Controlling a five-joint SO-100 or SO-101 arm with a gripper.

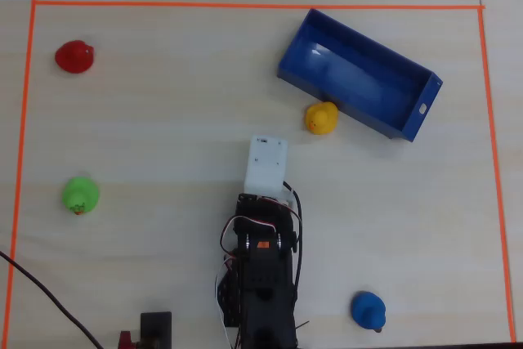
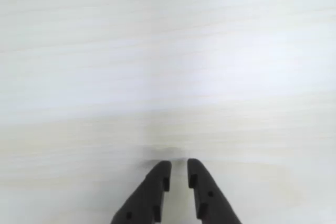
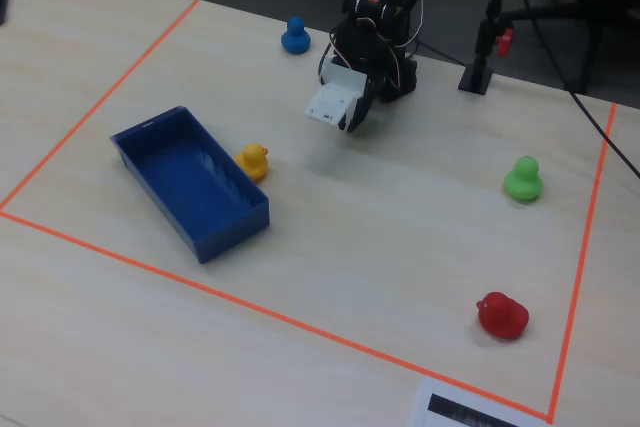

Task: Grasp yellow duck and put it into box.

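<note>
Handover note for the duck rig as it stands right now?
Gripper: empty, jaws nearly closed with only a slim gap, over bare table in the wrist view. The arm is folded back near its base.
Yellow duck: on the table, right beside the long wall of the box; whether it touches the wall, I cannot tell.
Box: empty, lying at an angle inside the orange tape border.
Other ducks: green duck, red duck and blue duck sit well away from the box. Leave them.
Done: nothing yet.
Left: open the jaws, reach the yellow duck, grasp it, drop it in the box.
</note>
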